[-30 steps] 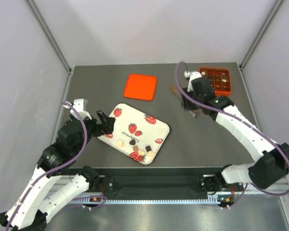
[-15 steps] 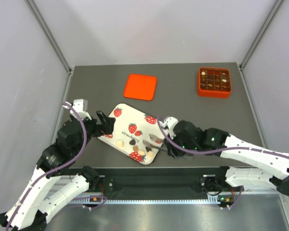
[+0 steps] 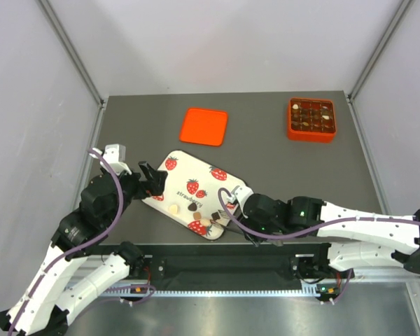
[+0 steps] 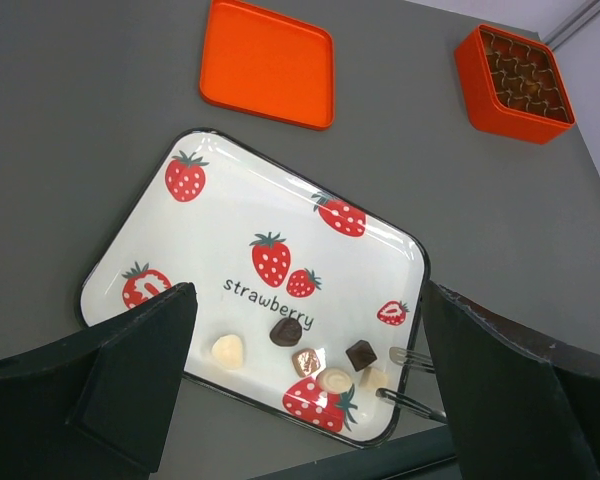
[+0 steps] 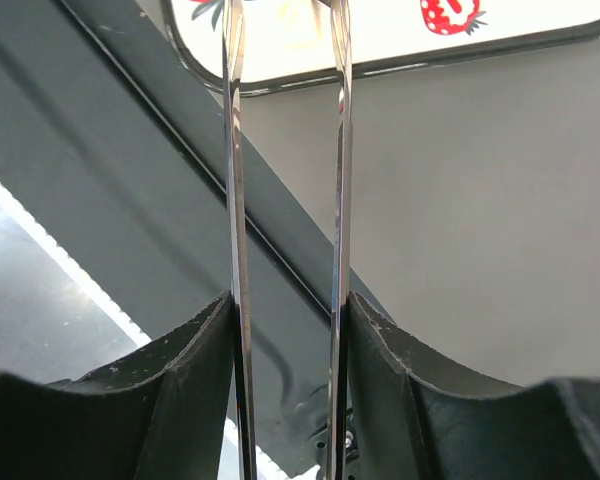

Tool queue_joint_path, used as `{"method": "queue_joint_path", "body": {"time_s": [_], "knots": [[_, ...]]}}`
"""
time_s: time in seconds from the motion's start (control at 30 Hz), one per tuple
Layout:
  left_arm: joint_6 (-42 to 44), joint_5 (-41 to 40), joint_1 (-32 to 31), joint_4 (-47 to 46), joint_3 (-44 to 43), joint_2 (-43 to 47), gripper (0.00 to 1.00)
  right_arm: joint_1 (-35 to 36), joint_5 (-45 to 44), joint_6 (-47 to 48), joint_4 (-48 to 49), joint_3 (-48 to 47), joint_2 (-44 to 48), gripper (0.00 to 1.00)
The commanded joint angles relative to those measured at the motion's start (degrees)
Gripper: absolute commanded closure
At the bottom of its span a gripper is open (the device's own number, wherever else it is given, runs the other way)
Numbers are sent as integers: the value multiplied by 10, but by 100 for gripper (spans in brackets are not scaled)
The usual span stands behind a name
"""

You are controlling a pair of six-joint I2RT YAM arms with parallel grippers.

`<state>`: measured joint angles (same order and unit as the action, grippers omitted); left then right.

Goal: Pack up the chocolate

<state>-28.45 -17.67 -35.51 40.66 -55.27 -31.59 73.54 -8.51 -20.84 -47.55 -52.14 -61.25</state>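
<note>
A dark grey table [image 3: 280, 175] boxed in by pale walls [image 3: 217, 42] carries a white tray [image 3: 196, 168] printed with red strawberries, lying askew near the front edge. Six pieces of chocolate [image 4: 286, 331] sit loose along the tray's near side: a cream one to the left, a dark round one, a light brown one, a dark square and two more cream pieces close together by the near right corner. More pieces, brown and pale, fill the grid of an orange box [image 3: 312, 120] at the far right of the table. A flat orange lid [image 3: 204, 126] lies well apart from the box, beyond the tray.

The left hand [image 3: 150, 183] hangs over the tray's left edge with its fingers spread wide – nothing between them. The right hand [image 5: 285, 320], stretched low across the front of the table, is clamped on a pair of thin metal tweezers [image 5: 234, 200]; its wrist camera shows both black fingers pressing the two blades from outside, with a gap left between the blades. From the left wrist, the tweezer tips reach over the tray's rim at the near right corner, just beside the dark square and the nearest cream piece – whether they touch either cannot be told
</note>
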Motion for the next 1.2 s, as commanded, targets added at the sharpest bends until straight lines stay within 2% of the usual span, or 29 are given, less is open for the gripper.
{"method": "queue_joint_path", "body": {"time_s": [0.0,0.6,0.83,1.17], "knots": [[-4,-5,1,-14,-17,5,2,11,-20,-5,-9,-6,-4,55],[-4,-9,1,-12,-15,8,2,14,0,12,18,-9,-75,55],[-2,-14,2,-9,-17,14,2,15,-10,13,13,-31,-79,63],[1,-16,2,-9,-20,14,2,15,-51,7,-48,-112,-91,67]]}}
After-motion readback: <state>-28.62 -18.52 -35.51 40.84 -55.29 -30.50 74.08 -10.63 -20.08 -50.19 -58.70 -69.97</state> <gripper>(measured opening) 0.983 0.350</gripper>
